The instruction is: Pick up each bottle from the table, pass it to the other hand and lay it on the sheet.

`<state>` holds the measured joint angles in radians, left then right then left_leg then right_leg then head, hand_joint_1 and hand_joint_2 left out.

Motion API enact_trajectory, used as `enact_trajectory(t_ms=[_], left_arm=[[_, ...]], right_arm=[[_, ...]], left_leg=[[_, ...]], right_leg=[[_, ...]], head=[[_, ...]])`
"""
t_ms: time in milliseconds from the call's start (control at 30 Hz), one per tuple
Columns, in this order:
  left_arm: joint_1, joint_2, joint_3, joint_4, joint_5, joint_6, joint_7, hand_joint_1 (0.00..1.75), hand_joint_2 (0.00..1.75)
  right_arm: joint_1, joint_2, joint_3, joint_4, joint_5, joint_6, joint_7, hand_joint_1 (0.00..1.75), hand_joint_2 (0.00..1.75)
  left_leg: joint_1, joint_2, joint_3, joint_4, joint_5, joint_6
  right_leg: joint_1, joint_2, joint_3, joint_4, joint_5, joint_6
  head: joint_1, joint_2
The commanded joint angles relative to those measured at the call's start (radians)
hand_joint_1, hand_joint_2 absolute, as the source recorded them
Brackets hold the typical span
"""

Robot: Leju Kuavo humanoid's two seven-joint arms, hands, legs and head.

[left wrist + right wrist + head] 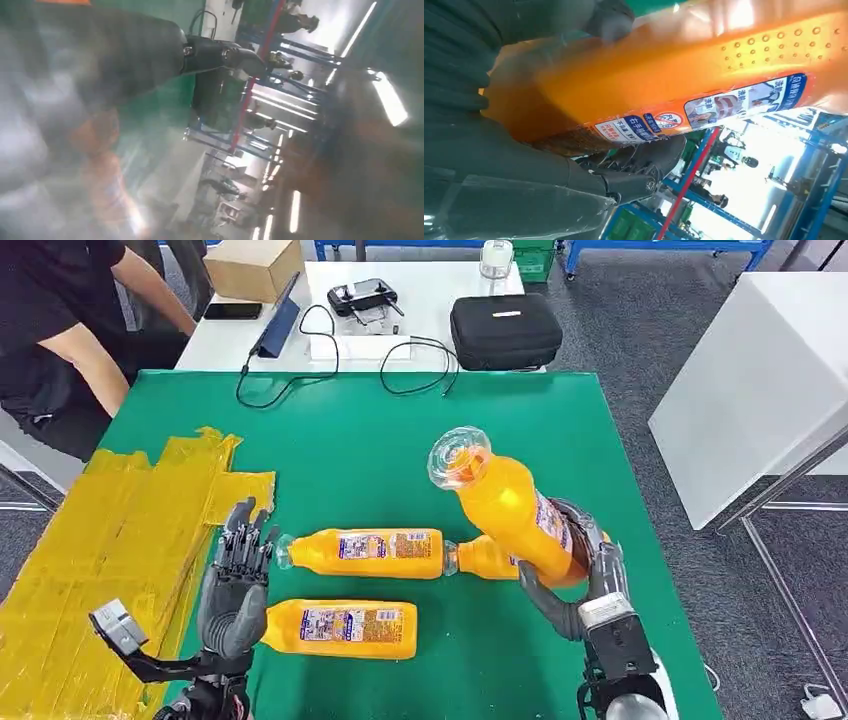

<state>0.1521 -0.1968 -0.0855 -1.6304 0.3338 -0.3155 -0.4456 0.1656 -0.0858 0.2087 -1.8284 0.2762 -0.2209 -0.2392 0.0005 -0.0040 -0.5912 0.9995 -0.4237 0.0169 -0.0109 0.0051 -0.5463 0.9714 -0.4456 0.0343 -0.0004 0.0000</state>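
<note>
Closest to me, my right hand (575,585) grips an orange juice bottle (510,505) around its lower body, lifted off the green table (360,450) and tilted so the clear cap end leans up and away toward the table's middle; in the right wrist view my thumb and dark fingers (639,165) wrap the labelled side. My left hand (237,580) holds nothing, fingers raised and apart, standing between the yellow sheet (110,540) and two more bottles. One lying bottle (365,552) points its neck at my left fingers, and the nearer bottle (340,628) lies just beside my left palm. A further bottle (485,558) lies partly hidden under the one I hold. I judge the handover comes next, and the risks are plain: the bottle is smooth and gripped low, so it could pivot or slip as I swing it across; my left hand could knock the lying bottles and roll them; a mistimed release would drop it short of the sheet.
</note>
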Motion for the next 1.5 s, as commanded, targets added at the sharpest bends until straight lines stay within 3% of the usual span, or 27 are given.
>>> enact_trajectory(t_ms=[33, 167, 533, 1200, 1400, 1500], left_arm=[[-0.094, 0.041, -0.059, 0.097, 0.053, -0.011, 0.036, 0.00, 1.75], [-0.117, 0.049, -0.081, 0.110, 0.070, -0.013, 0.041, 0.00, 1.75], [-0.129, 0.053, -0.082, 0.131, 0.088, -0.022, 0.036, 0.00, 1.75], [-0.139, 0.052, -0.053, 0.145, 0.099, -0.010, 0.034, 0.00, 1.75], [-0.135, 0.052, -0.016, 0.125, 0.093, 0.031, 0.033, 0.00, 1.75], [-0.136, 0.053, -0.015, 0.125, 0.093, 0.030, 0.033, 0.00, 1.75]], right_arm=[[-0.297, 0.095, 0.104, 0.344, -0.056, 0.064, 0.036, 1.75, 1.75], [-0.400, 0.127, 0.178, 0.489, -0.068, 0.082, 0.057, 1.75, 1.75], [-0.466, 0.169, 0.300, 0.577, -0.073, 0.113, 0.078, 1.75, 1.75], [-0.449, 0.199, 0.412, 0.588, -0.028, 0.132, 0.086, 1.75, 1.75], [-0.419, 0.192, 0.563, 0.543, 0.014, 0.169, 0.068, 1.75, 1.75], [-0.421, 0.192, 0.572, 0.544, 0.013, 0.170, 0.068, 1.75, 1.75]], left_leg=[[0.001, 0.006, 0.002, -0.001, 0.000, -0.001], [0.002, 0.010, 0.001, -0.001, 0.001, -0.002], [0.002, 0.004, 0.000, -0.001, 0.003, -0.002], [0.001, 0.000, -0.005, -0.001, 0.004, -0.001], [0.002, 0.002, -0.004, 0.000, 0.002, -0.002], [0.002, 0.002, -0.004, 0.000, 0.002, -0.002]], right_leg=[[0.001, 0.005, 0.000, -0.002, 0.002, -0.001], [0.003, 0.009, -0.002, -0.002, 0.005, -0.002], [0.002, 0.003, -0.001, 0.000, 0.003, 0.001], [0.001, 0.000, -0.006, 0.000, 0.002, 0.002], [0.002, 0.002, -0.004, 0.000, 0.002, 0.001], [0.002, 0.002, -0.005, 0.000, 0.002, 0.001]], head=[[0.000, 0.000], [0.000, 0.000], [0.000, 0.000], [0.000, 0.000], [0.000, 0.000], [0.000, 0.000]])
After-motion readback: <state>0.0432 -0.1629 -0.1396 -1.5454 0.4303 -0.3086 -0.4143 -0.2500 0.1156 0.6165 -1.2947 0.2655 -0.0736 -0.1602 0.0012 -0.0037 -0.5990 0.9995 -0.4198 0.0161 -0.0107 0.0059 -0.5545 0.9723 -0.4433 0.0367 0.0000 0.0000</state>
